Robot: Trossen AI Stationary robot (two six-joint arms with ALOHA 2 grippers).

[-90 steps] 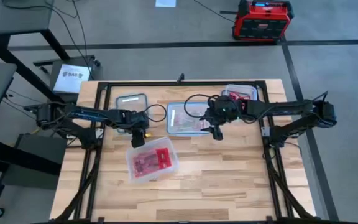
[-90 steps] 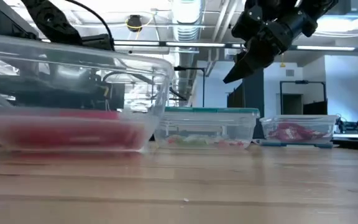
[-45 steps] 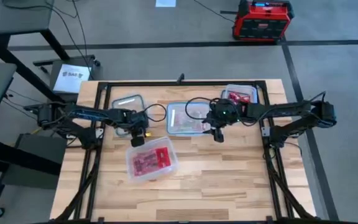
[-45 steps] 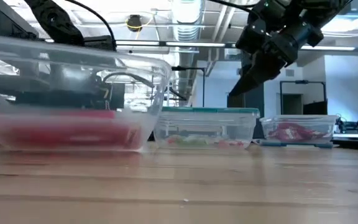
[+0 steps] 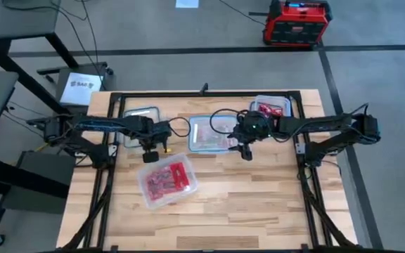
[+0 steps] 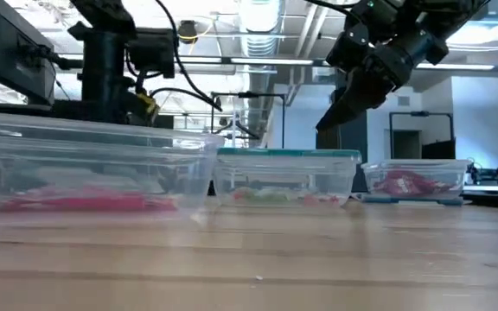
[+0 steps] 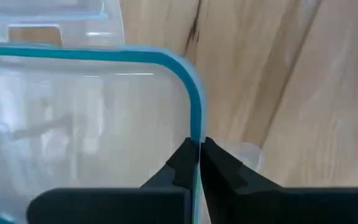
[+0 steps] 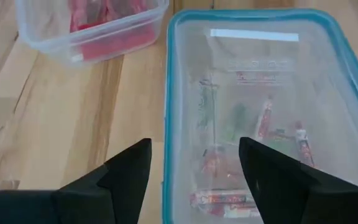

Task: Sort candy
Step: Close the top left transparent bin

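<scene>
Wooden table (image 5: 259, 204): left hand (image 7: 198, 163) clamped on a lid rim (image 7: 194, 112), right hand (image 8: 194, 163) apart above half-blurred candy (image 8: 263, 121)

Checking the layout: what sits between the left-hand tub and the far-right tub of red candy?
A teal-rimmed tub holding a few candies; the high view shows it between them.

no text, label or number legible anywhere except on the white box
</scene>
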